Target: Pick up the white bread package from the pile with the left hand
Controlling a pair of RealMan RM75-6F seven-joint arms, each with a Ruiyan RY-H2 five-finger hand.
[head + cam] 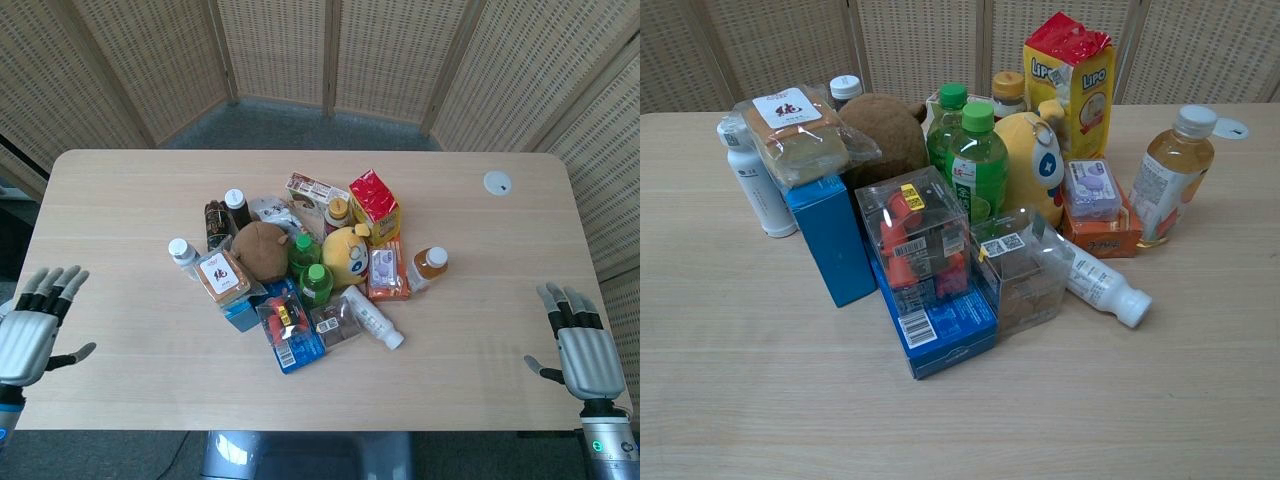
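The bread package [220,277], a clear wrapper with a white label, lies on the left side of the pile, on top of a blue box [830,240]. In the chest view the bread package [795,135] sits at the upper left, next to a brown plush toy [885,130]. My left hand [30,328] hovers at the table's front left edge, fingers spread and holding nothing, well left of the pile. My right hand [583,348] is at the front right edge, also spread and holding nothing. Neither hand shows in the chest view.
The pile holds green bottles [310,270], a yellow plush [345,255], a red-topped snack bag [375,205], a tea bottle [428,265], a white bottle [180,252] and clear boxes [920,240]. A white disc [497,182] lies far right. Woven screens stand behind the table [120,200].
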